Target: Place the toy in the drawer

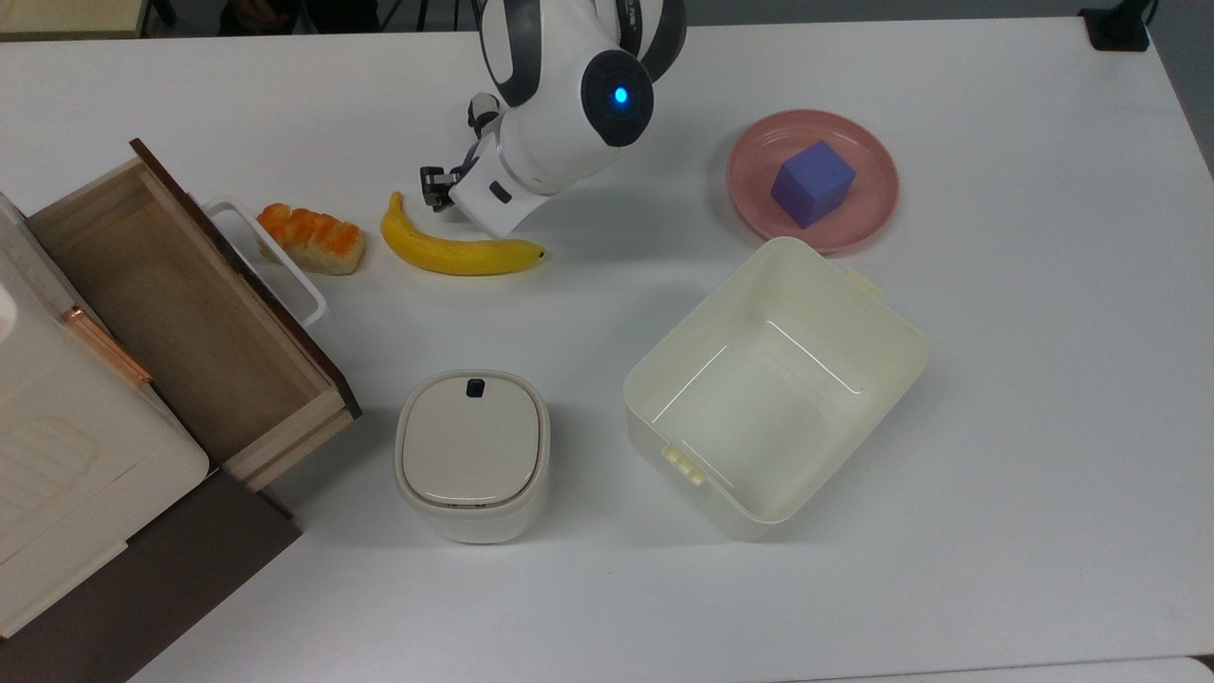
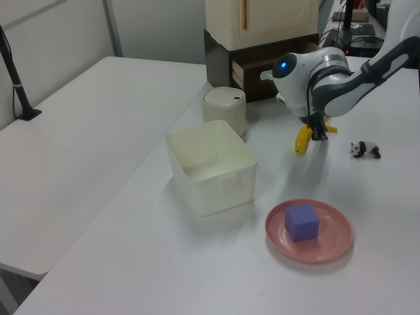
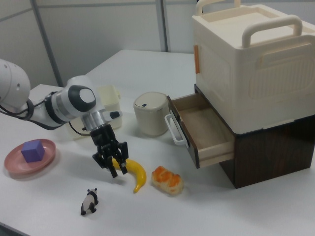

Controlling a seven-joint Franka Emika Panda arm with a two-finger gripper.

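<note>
No legible text, labels, brands or numbers on any item. Dark lettering shows on the robot arm (image 1: 634,17) at the top view's upper edge, possibly a maker's mark, but it is cut off and cannot be read.

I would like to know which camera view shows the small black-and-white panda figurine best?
The right view: the small black-and-white panda figurine stands unobstructed on the white table, apart from the gripper. The left view shows it smaller and farther away; in the top view the arm covers part of it.
</note>
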